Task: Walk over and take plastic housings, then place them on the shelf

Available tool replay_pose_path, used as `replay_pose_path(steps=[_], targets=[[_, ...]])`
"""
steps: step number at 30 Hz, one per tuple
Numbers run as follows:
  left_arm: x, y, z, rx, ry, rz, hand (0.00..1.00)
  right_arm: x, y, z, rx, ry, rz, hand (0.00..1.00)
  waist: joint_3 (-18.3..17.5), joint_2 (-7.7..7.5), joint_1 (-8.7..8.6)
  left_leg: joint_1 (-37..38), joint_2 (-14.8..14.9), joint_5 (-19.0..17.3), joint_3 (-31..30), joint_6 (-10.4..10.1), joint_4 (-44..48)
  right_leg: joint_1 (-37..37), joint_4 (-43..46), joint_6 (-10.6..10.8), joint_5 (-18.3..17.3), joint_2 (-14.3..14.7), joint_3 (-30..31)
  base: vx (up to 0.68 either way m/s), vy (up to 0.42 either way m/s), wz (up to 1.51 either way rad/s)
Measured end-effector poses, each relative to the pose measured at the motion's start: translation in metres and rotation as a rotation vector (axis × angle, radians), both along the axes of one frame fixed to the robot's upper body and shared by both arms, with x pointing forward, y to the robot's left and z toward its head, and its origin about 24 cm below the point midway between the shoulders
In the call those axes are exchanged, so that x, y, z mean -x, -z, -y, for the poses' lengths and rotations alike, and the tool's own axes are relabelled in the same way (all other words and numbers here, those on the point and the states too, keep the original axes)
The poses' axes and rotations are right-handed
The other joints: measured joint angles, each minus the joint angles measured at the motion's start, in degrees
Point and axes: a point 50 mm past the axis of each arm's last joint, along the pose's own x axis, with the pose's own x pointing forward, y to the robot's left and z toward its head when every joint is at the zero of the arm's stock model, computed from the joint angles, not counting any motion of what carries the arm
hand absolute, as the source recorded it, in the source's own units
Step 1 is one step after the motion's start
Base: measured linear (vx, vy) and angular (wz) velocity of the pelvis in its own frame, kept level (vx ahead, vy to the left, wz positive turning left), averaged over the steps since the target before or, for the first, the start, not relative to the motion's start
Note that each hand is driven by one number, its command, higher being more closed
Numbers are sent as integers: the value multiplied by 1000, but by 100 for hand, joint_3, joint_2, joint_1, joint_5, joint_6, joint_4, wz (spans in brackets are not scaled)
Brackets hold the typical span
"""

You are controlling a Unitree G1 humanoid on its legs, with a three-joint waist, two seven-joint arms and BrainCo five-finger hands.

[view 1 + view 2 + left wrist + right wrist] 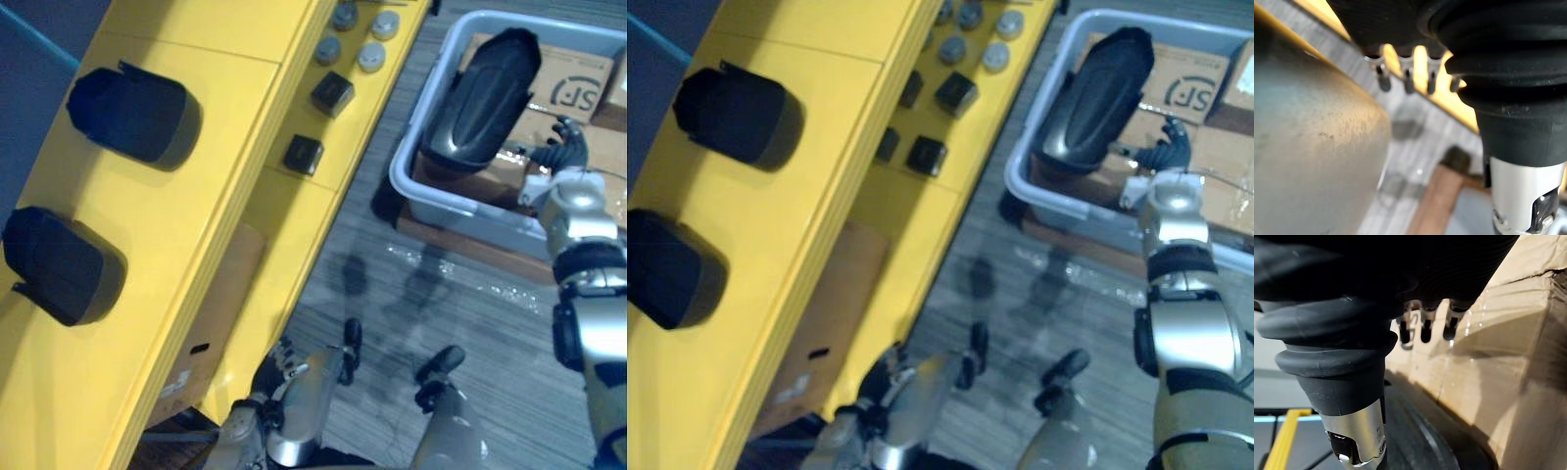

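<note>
Left hand point(315, 369) hangs loose at six o'clock; right hand point(563, 162), spread open, hovers by the two o'clock housing point(480, 98), maybe to grab it.

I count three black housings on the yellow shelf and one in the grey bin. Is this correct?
No: only two lie on the shelf, the far housing and the near housing, as the left eye view shows. The third housing is in the bin, as you say.
</note>
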Motion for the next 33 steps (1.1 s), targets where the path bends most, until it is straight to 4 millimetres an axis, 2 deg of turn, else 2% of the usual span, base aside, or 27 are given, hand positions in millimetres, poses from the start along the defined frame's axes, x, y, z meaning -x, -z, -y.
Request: replay_pose_path(steps=[3, 8, 9, 12, 16, 19, 24, 29, 30, 33], targets=[[0, 1, 0, 29, -25, -8, 0, 5, 6, 10, -10, 69, -51, 0, -16, 24, 78, -45, -2, -5, -4, -6, 33, -80, 149, 2, -92, -52, -5, 3, 10, 4], [2, 4, 7, 55, -21, -35, 0, 15, -6, 30, 10, 159, -77, 0, -147, 206, 201, -265, -16, -5, -56, -7, 124, -298, 364, -44, -167, -137, -44, -1, 8, 5], [2, 5, 9, 53, -7, -40, 0, 18, -9, 36, 18, 182, -81, 100, -191, 265, 251, -301, -18, -5, -72, -8, 131, -324, 372, -31, -182, -138, -54, -6, 22, 3], [4, 8, 10, 50, -1, -61, 0, 25, -13, 48, 23, 217, -100, 100, -284, 390, 292, -377, -36, -15, -180, -22, 139, -323, 381, -11, -225, -146, -163, -8, 21, 14], [6, 11, 8, 68, -22, -81, 0, 37, -20, 65, 81, 251, -159, 100, -340, 463, 421, -423, -37, -41, -194, -57, 123, -371, 388, -12, -243, -153, -194, 9, 14, 3], [10, 15, 5, 60, -32, -107, 0, 46, -21, 76, 145, 281, -232, 100, -373, 506, 456, -465, -37, -36, -242, -47, 128, -378, 390, -17, -273, -151, -245, 53, 27, 6], [10, 14, 5, 65, -30, -101, 0, 55, -16, 88, 243, 350, -350, 100, -380, 514, 528, -481, -35, -40, -329, -53, 141, -345, 466, 15, -363, -165, -372, 62, 15, 11], [11, 13, 6, 71, -28, -92, 0, 57, -14, 89, 249, 403, -387, 100, -379, 514, 586, -397, -4, -87, -353, -86, 153, -286, 573, -31, -509, -162, -376, 17, 3, 0], [12, 12, 6, 76, -31, -90, 0, 57, -15, 88, 251, 425, -384, 0, -379, 514, 586, -401, 0, -88, -360, -86, 153, -292, 585, -36, -519, -162, -380, 0, 0, 0], [14, 11, 7, 77, -37, -88, 0, 59, -14, 89, 244, 516, -344, 0, -380, 515, 587, -400, 8, -106, -381, -82, 202, -260, 601, -27, -533, -159, -394, -18, 22, 1]])
